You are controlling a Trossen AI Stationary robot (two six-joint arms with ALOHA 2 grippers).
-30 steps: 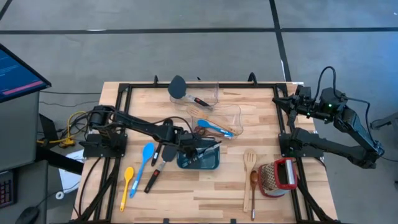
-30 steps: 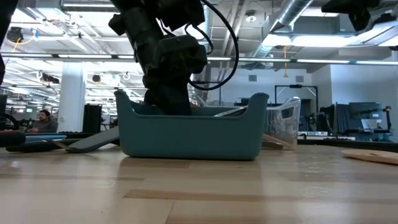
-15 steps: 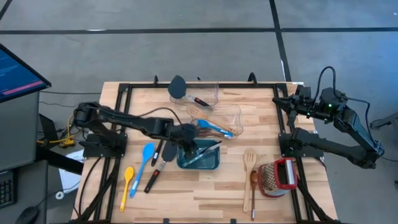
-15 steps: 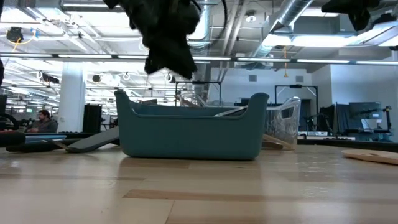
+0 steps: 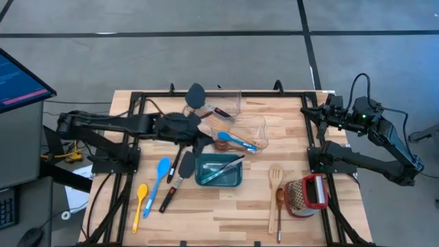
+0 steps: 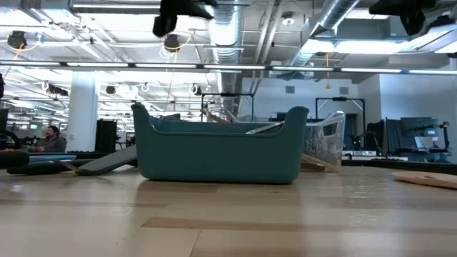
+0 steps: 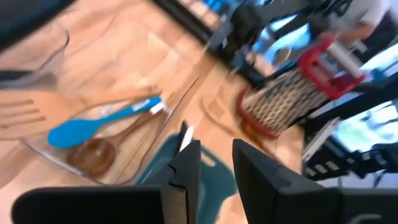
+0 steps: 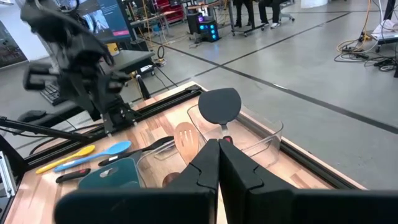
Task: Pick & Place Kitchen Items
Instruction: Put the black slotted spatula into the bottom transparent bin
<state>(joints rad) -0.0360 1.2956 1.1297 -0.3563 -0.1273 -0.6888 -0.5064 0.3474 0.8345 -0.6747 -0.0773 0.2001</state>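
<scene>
My left gripper [image 5: 199,137] hangs open and empty above the far left corner of the teal bin [image 5: 235,180]; its wrist view shows both fingers [image 7: 186,171] over the bin's rim [image 7: 155,169]. A slim silver and black utensil [image 5: 221,168] lies slanted inside the bin. A blue spoon [image 5: 236,141] and a brown wooden spoon [image 5: 223,145] lie in a clear tray [image 5: 254,127]. A black spatula [image 5: 196,95] leans in a second clear tray [image 5: 230,103]. My right gripper [image 5: 317,113] waits shut at the far right corner.
Left of the bin, a blue spoon [image 5: 161,175], a yellow spoon [image 5: 139,201] and black spatulas [image 5: 175,180] lie on the wood. On its right are a pale slotted spatula [image 5: 275,180], a wooden spoon [image 5: 279,206] and a red-handled grater [image 5: 305,193]. Black rails frame the table.
My left gripper has risen out of the teal bin and moved a little toward the table's far side, the arm folding back with it. The silver and black utensil stays lying in the bin. In the low view the gripper has climbed to the picture's top.
</scene>
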